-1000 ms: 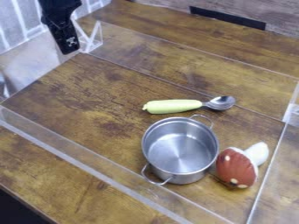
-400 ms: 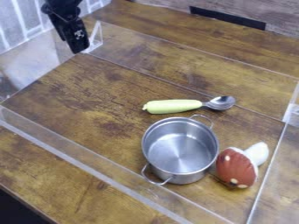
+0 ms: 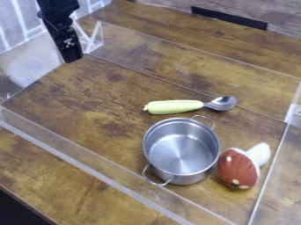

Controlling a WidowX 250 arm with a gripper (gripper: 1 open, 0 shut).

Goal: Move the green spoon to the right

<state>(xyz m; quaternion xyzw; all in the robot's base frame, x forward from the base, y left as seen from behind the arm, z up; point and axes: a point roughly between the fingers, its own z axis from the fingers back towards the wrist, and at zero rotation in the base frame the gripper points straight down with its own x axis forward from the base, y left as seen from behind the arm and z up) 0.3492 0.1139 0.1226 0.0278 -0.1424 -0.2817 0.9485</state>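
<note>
The green spoon lies flat on the wooden table, its yellow-green handle pointing left and its silver bowl to the right. It sits just behind the steel pot. My gripper hangs far off at the back left, pointing steeply down, well apart from the spoon. Its dark fingers blur together, so I cannot tell how the jaws stand. Nothing shows between them.
A red-brown and white mushroom toy lies right of the pot. Clear plastic walls fence the work area on the left, front and right. A darker wooden tabletop continues behind.
The gripper has stayed at the back left with only a slight shift. Spoon, pot and mushroom toy have not moved.
</note>
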